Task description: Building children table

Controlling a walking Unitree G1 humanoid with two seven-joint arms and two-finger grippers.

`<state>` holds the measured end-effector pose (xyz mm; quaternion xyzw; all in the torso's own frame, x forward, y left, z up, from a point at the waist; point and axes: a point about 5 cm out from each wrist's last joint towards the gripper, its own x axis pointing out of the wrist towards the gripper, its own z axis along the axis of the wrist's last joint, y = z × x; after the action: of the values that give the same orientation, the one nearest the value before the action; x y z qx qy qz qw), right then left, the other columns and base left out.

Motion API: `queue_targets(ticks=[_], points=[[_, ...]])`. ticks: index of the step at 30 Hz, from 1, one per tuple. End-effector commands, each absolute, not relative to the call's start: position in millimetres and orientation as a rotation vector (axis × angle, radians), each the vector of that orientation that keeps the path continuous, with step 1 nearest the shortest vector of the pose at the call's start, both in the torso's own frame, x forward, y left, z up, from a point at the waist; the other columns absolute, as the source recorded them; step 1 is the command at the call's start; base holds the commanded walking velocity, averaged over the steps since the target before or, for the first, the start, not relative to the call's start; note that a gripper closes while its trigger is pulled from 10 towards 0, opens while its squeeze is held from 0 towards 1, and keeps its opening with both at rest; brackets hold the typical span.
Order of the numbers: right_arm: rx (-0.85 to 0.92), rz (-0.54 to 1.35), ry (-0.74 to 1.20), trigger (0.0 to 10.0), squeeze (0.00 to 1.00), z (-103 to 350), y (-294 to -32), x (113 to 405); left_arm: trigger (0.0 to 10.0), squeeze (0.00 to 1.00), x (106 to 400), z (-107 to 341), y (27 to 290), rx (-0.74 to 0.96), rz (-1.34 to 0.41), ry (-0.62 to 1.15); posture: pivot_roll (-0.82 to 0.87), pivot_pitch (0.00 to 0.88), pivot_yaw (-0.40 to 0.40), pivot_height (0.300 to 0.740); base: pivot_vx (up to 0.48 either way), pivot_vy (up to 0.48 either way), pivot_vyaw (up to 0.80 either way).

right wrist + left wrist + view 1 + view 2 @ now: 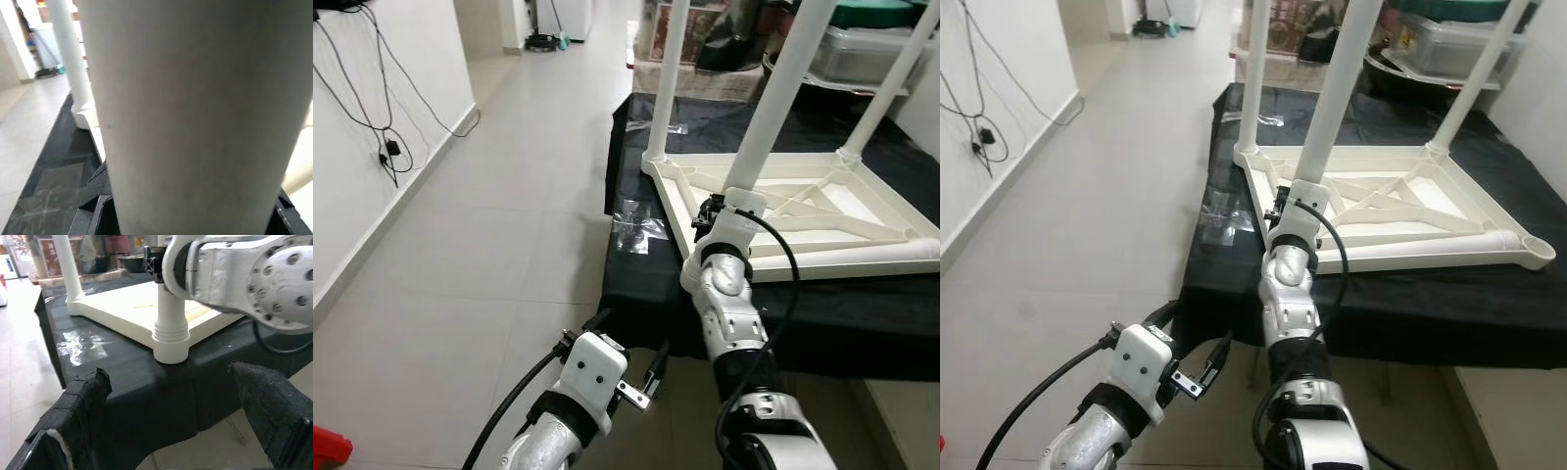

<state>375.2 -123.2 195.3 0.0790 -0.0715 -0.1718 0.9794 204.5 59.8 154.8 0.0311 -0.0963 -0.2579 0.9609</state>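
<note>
The right gripper [717, 217] is clamped around the near leg [773, 108] of an upturned white children's table [822, 211], low down by the socket where the leg meets the tabletop's near-left corner; in the right wrist view the white tube [195, 112] sits close against the camera between the black fingers [95, 188]. The silver right arm [729, 313] reaches up to it from the near edge of the scene, a black cable looping beside it.

The table lies top-down on a low platform covered by a black cloth [636, 284], its ribbed underside facing up. Two more legs stand upright: one at the far-left corner [668, 78], another at the far-right corner [891, 83]. The near-right corner socket [1533, 250] is open.

The left gripper [651, 372] hangs lower, near and to the left of the platform, over the tiled floor [489, 245], its two black fingers [83, 401] spread apart and holding nothing, pointed toward the cloth's near edge.

Clear tape is stuck on the cloth left of the table. Black cables [372, 98] trail down the left wall.
</note>
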Motion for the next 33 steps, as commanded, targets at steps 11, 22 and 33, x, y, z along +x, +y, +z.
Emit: queue_targets(ticks=[11,22,33], points=[[0.189,-0.211,-0.136,10.0,0.00,187.7,-120.9,378.0,10.0,0.00,204.5,150.4,62.4,0.063,-0.517,-0.176,0.11,0.133,-0.063,0.740,0.000,0.000,0.00],[0.183,0.589,-0.136,10.0,0.00,207.0,-122.6,384.9,10.0,0.00,204.8,151.1,60.2,0.060,-0.522,-0.180,0.11,0.138,-0.077,0.740,0.000,0.000,0.00],[0.113,1.182,-0.082,10.0,0.00,218.5,-92.5,375.4,10.0,0.00,202.8,154.6,59.2,0.060,-0.521,-0.188,0.14,0.150,-0.103,0.740,0.000,0.000,0.00]])
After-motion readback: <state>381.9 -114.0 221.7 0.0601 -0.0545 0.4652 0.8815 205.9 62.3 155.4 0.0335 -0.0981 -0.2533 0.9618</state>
